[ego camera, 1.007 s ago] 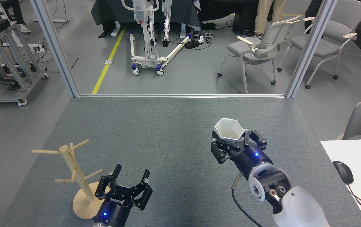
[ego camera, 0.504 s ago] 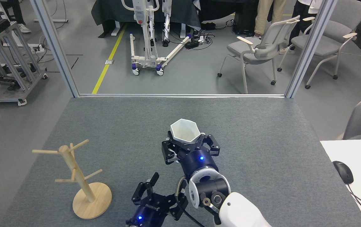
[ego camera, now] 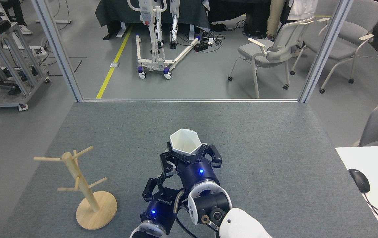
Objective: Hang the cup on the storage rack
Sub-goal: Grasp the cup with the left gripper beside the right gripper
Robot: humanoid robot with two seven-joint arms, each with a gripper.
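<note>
The right gripper (ego camera: 186, 155) has its fingers clamped round the cup (ego camera: 183, 142), rim up above mid-counter (ego camera: 275, 138). Left gripper (ego camera: 159, 190) fingers spread, empty. Storage rack (ego camera: 83, 185) stands near left.

Right pincer (ego camera: 186, 155) clamped; left pincer (ego camera: 162, 188) seemingly spread.

The matte white faceted cup (ego camera: 183, 141) showed a plain white inside. The pale natural-wood mug tree (ego camera: 84, 187) was unpainted. Both black grippers, right (ego camera: 189, 156) and left (ego camera: 161, 190), carried small blue lights. The speckled grey-green felt tabletop (ego camera: 275, 158) lay beneath them.
</note>
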